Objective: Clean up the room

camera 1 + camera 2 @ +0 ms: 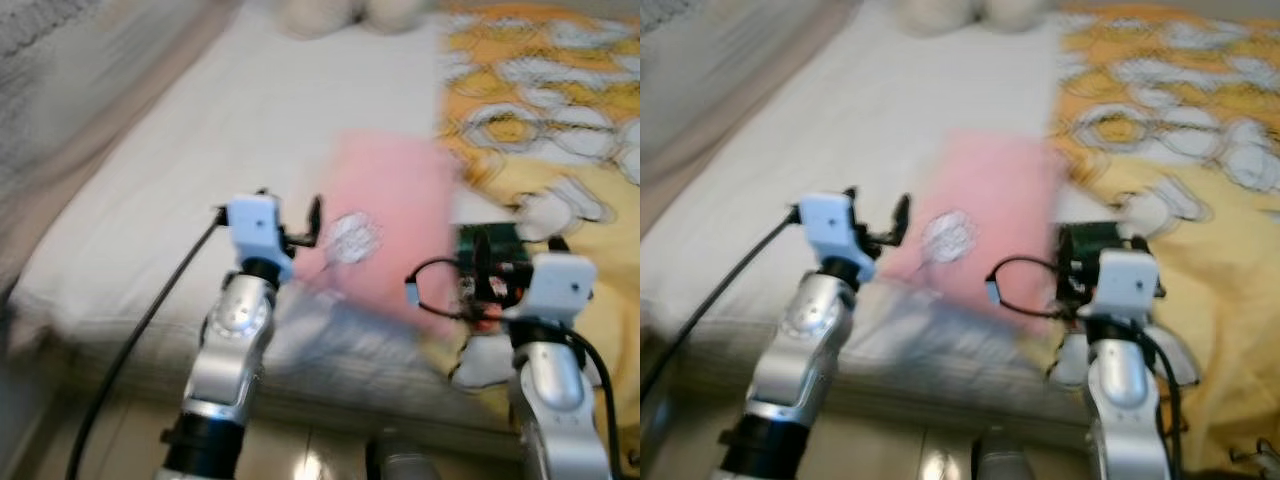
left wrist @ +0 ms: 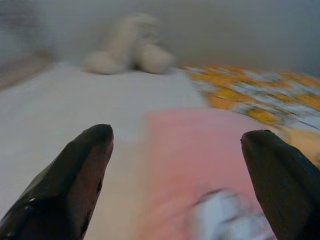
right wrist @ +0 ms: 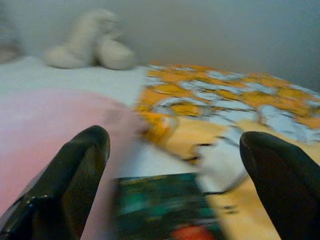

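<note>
Left gripper [image 2: 177, 165]: raised over the near edge of the bed, fingers spread wide with nothing between them; the wrist view looks between them at the pink pillow.
Bed [image 1: 200, 150]: white sheet, its left side bare; the pictures are blurred.
Soft toy [image 2: 127, 47]: pale, at the far end of the bed by the wall.
Pink pillow [image 1: 390, 220]: lies mid-bed, a pale round print near its lower left, between the two arms.
Right gripper [image 3: 175, 170]: held over the bed's near right part, fingers wide apart, gripping nothing.
Dark green item [image 3: 160, 205]: just beyond the right fingers, beside the pink pillow; what it is cannot be told.
Yellow blanket [image 1: 540, 110]: orange and white pattern, covers the bed's right side.
</note>
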